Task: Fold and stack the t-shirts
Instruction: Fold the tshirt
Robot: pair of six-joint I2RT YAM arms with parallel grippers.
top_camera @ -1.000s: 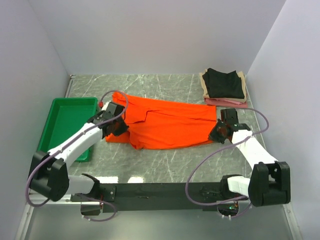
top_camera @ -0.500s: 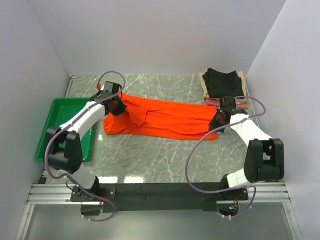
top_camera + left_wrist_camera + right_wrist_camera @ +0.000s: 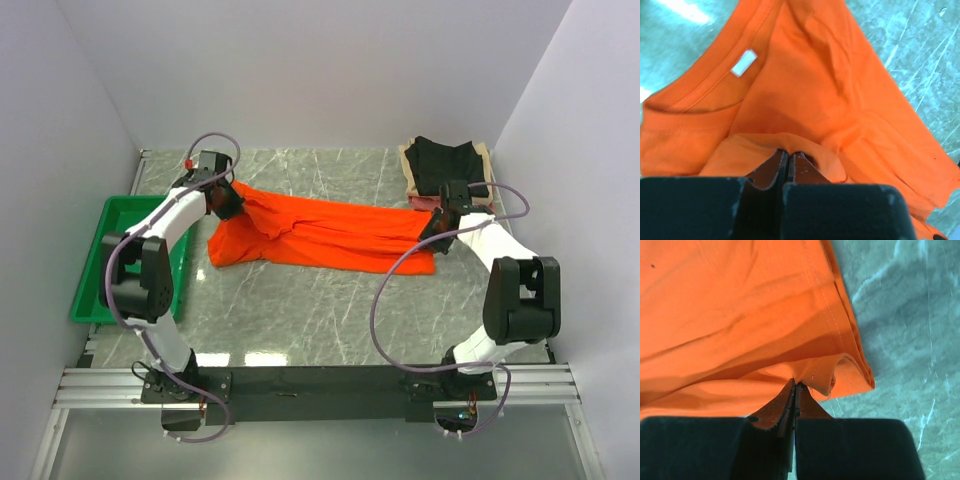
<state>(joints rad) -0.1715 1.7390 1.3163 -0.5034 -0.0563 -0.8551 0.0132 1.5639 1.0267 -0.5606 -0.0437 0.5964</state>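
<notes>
A large bright orange t-shirt point(image 3: 330, 237) lies stretched across the middle of the table as a long folded band. My left gripper point(image 3: 226, 201) is shut on its far left edge, near the collar with a white label point(image 3: 743, 63). My right gripper point(image 3: 437, 226) is shut on its right hem point(image 3: 810, 375). In both wrist views the jaws are pressed together with a pinch of orange cloth point(image 3: 790, 90) between them. A stack of folded shirts, black point(image 3: 450, 168) on beige and pink point(image 3: 450, 204), sits at the back right.
A green plastic tray point(image 3: 130, 250) stands at the left of the table beside the left arm. White walls close in the back and both sides. The folded stack lies just behind the right gripper.
Both grippers have carried the near edge of the orange shirt away from the arms toward the back, folding it over into a narrower band. Both arms are stretched farther out.
</notes>
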